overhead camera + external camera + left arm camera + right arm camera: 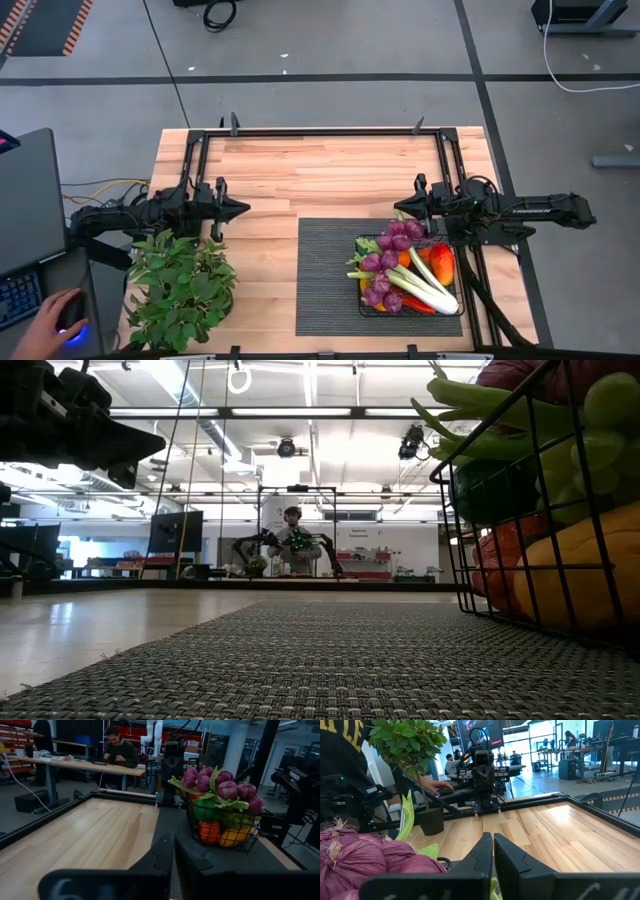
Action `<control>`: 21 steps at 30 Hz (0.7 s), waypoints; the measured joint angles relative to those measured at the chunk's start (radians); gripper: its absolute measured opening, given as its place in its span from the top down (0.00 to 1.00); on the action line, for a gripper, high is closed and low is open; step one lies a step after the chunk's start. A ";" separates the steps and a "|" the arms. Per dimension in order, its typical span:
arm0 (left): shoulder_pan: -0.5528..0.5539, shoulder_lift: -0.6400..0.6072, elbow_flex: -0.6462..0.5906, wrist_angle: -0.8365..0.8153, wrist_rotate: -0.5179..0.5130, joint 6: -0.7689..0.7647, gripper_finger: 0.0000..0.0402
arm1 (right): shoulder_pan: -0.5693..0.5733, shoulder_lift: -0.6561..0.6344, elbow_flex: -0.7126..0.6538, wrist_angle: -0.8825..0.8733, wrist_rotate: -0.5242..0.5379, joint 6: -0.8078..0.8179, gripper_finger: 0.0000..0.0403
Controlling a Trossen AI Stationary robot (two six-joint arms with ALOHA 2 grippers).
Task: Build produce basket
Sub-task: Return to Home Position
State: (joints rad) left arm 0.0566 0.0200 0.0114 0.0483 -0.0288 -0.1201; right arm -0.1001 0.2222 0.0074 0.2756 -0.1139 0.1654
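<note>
The black wire basket [372, 306] stands on the dark ribbed mat [325, 275] at the table's right, heaped with produce: purple bunches [390, 250], a leek [425, 290], orange and red pieces [440, 262]. It also shows in the left wrist view as the basket [227, 827] and in the low view [540, 510]. My left gripper [243, 209] hovers shut over the bare wood at the left, pointing level toward the right. My right gripper [400, 209] hovers shut just beyond the basket's far end, pointing left. Both grippers hold nothing.
A potted leafy plant [180, 290] stands at the near left corner. Black rails [320, 132] frame the table. A person's hand rests on a mouse [68, 315] left of the table. Bare wood [320, 180] lies between the two grippers.
</note>
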 joint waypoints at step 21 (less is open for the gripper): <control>0.000 0.000 0.001 0.000 0.000 0.000 0.94 | 0.000 0.000 0.000 0.000 0.000 0.000 0.94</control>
State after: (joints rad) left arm 0.0566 0.0200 0.0120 0.0480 -0.0288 -0.1201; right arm -0.1005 0.2222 0.0074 0.2756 -0.1139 0.1653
